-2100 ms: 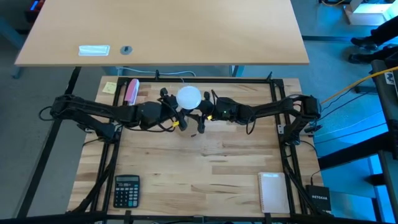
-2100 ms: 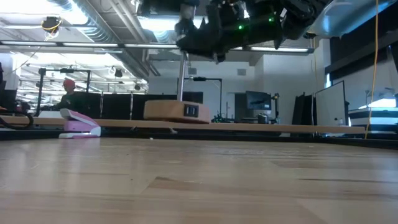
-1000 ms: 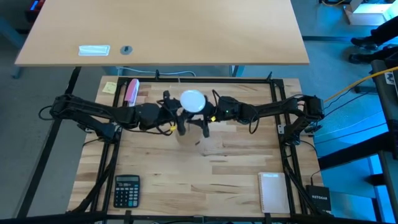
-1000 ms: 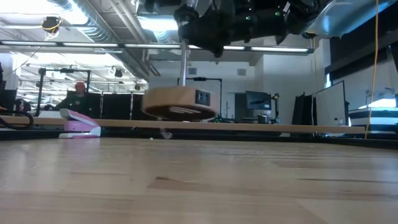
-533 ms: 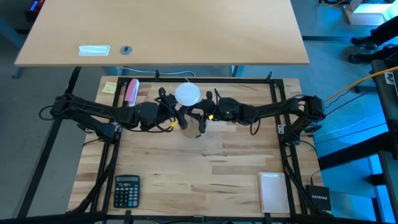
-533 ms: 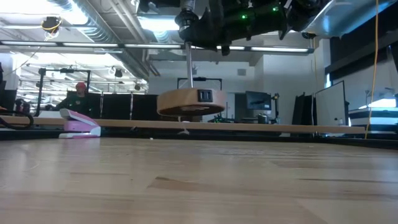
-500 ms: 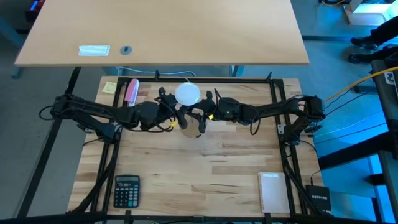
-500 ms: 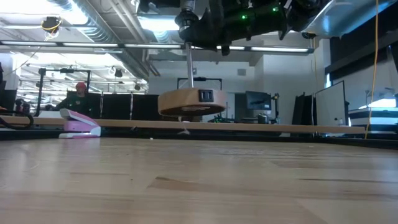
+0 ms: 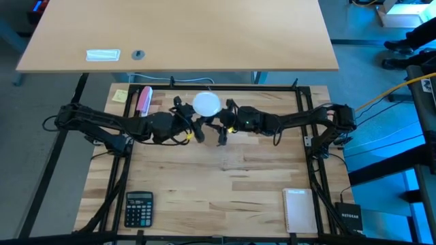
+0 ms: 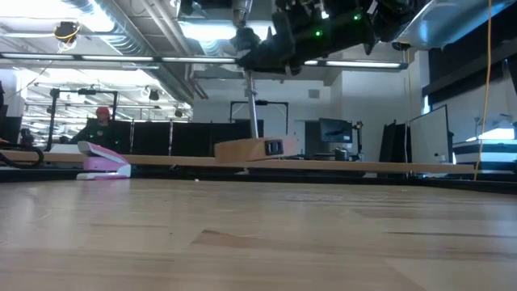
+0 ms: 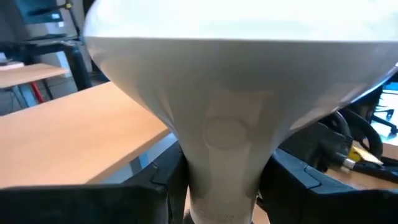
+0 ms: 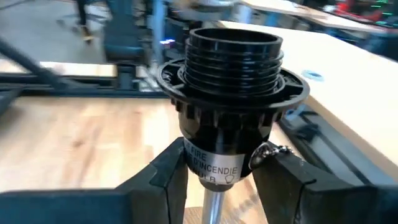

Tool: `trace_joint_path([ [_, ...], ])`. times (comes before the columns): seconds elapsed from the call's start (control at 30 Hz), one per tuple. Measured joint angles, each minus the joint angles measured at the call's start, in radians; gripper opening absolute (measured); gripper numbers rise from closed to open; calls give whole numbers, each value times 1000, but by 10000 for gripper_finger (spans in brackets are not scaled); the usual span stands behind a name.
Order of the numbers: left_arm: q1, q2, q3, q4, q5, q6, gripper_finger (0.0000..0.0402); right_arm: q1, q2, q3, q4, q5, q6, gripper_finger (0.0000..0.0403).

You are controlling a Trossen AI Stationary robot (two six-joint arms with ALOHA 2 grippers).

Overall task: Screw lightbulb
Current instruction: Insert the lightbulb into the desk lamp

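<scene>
The white lightbulb (image 9: pixel 206 104) is held up over the middle of the table's far half, with my left gripper (image 11: pixel 224 186) shut on it. Right beside it my right gripper (image 12: pixel 217 180) is shut on the black threaded socket (image 12: pixel 231 74). In the low view a metal rod (image 10: pixel 251 105) runs down from the socket to a round wooden disc (image 10: pixel 252 149). The disc hangs in the air over the far part of the table. My left gripper pinches the bulb's narrow neck (image 11: pixel 224 149) between its two fingers, coming about level from the table's left. The round globe (image 11: pixel 236 56) stands above the fingers, and the bulb is lifted clear. My right gripper pinches the socket's lower body (image 12: pixel 214 162), below the threaded collar, between its two fingers, coming nearly level from the table's right. The socket's open mouth (image 12: pixel 235 38) faces up, and the rod (image 12: pixel 211 208) hangs below the fingers.
A pink stapler (image 9: pixel 144 99) and a yellow note (image 9: pixel 120 95) lie at the far left, a calculator (image 9: pixel 139 207) at the near left, a white notepad (image 9: pixel 298 209) at the near right. A person (image 10: pixel 100 121) sits in the room behind.
My right gripper has turned at the wrist with the socket. The rod has swung, and the wooden disc, lifted and tilted a second ago, now hangs lower and farther toward the low view's right. The bulb has shifted slightly toward the table's far edge.
</scene>
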Motion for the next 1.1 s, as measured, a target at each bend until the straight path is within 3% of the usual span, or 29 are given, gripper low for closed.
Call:
trace_joint_path([
  [0.17,-1,0,0,15,0,-3,143,0,54,-1,28,28,51,152],
  [0.37,6,-5,-137,331,51,82,143,0,100,-3,135,-5,96,152],
  [0.57,50,-33,-230,372,63,30,143,1,88,-3,143,-6,93,152],
  [0.87,80,-29,-234,378,70,-35,143,1,88,-3,154,-9,93,152],
  [1.1,77,0,-233,382,-9,-55,143,1,87,0,143,38,137,152],
])
